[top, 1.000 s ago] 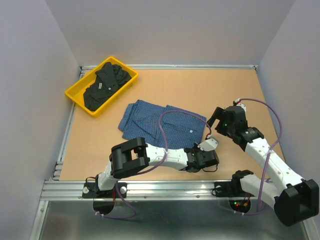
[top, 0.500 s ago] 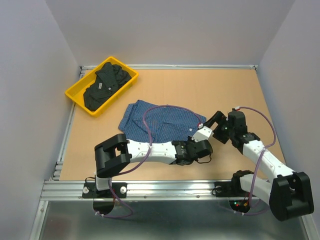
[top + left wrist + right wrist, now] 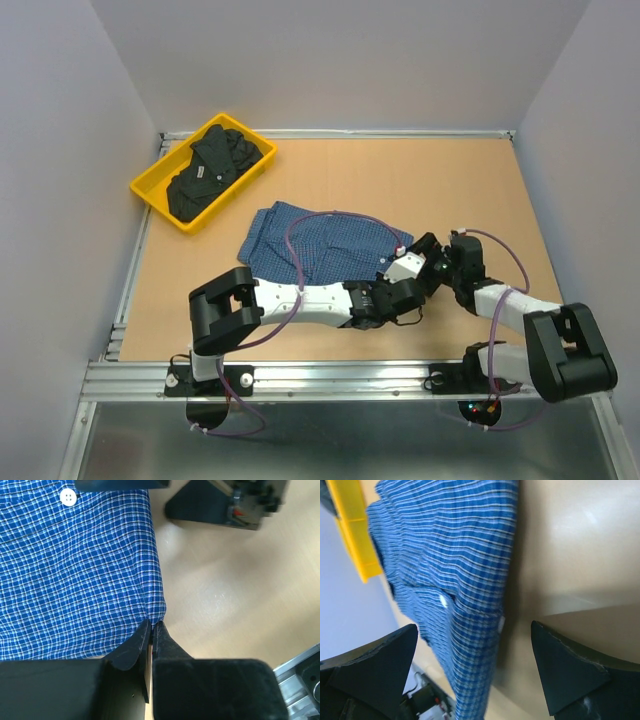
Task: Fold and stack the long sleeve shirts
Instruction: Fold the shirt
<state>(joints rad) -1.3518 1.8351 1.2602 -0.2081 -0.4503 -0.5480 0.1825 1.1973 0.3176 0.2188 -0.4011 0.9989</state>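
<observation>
Light wooden table (image 3: 400, 180), boxed in on three sides by pale grey walls (image 3: 330, 60), with an aluminium rail (image 3: 330, 378) along the near edge. At the far left corner, a yellow tray (image 3: 148, 196) holding the black shirt (image 3: 225, 155), crumpled, with a small white tag (image 3: 201, 171) on top. Mid-table, lying flat in a rough folded rectangle and well apart from the tray — the blue checked shirt (image 3: 320, 245).

Hard to make out from above: the shirt's near right corner, covered by both wrists crowded together. Looped over the cloth, a purple cable (image 3: 305, 225). In the left wrist view, only the cloth's lower right part and one white button (image 3: 68, 497). In the right wrist view, shirt tilted and soft in focus, tray cut off at the upper left.

Left arm (image 3: 300, 300) laid low across the near table, forearm running right. Pressed shut: the left gripper (image 3: 152, 629), pinching the hem corner of the blue checked shirt a little above the table surface. Right arm (image 3: 500, 300) folded tight, reaching left toward the same corner. Spread wide and holding nothing: the right gripper (image 3: 475, 670), with the shirt's right edge framed between its two dark fingers (image 3: 375, 665) — contact with the cloth impossible to tell.
</observation>
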